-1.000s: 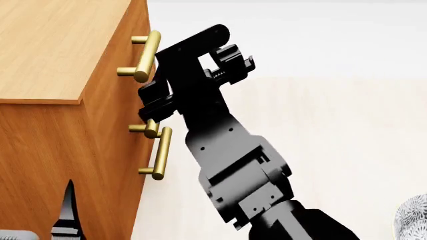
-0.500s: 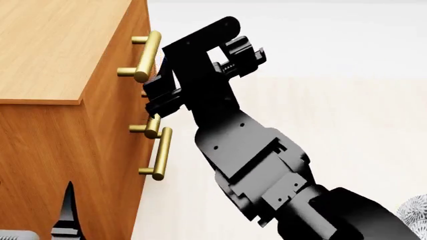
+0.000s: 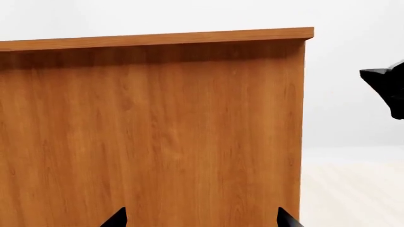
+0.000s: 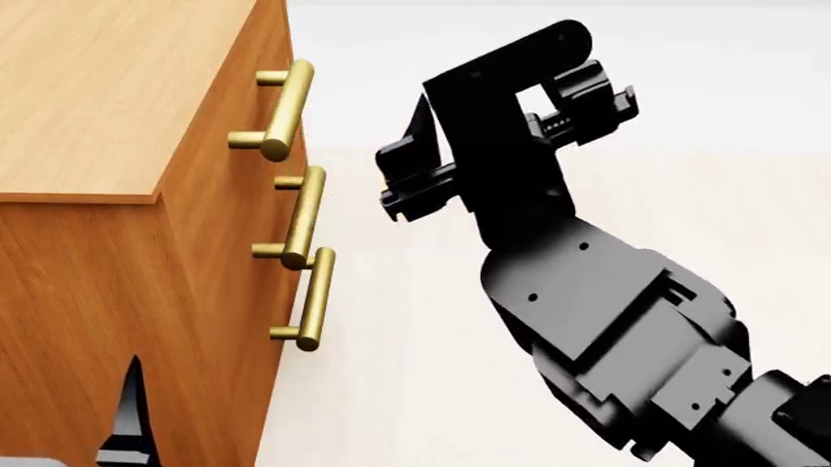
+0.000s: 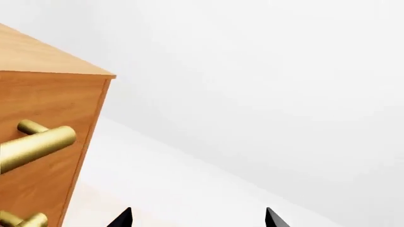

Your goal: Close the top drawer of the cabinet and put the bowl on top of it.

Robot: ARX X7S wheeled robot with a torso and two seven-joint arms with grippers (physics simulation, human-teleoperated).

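The orange-brown cabinet fills the left of the head view, its three brass handles seen side-on. The top drawer's handle also shows in the right wrist view as a brass bar. The top drawer front sits flush under the cabinet top, with no gap showing. My right gripper hangs open in the air to the right of the handles, touching nothing; nothing lies between its fingertips. My left gripper is open and faces the cabinet's plain side. The bowl is hidden.
Pale floor stretches to the right of the cabinet, with a white wall behind. My right forearm crosses the lower right of the head view. One left finger pokes up beside the cabinet's near side.
My right gripper has drawn back to the right, away from the handles it was up against. The right arm now covers the patterned bowl edge seen at the lower right.
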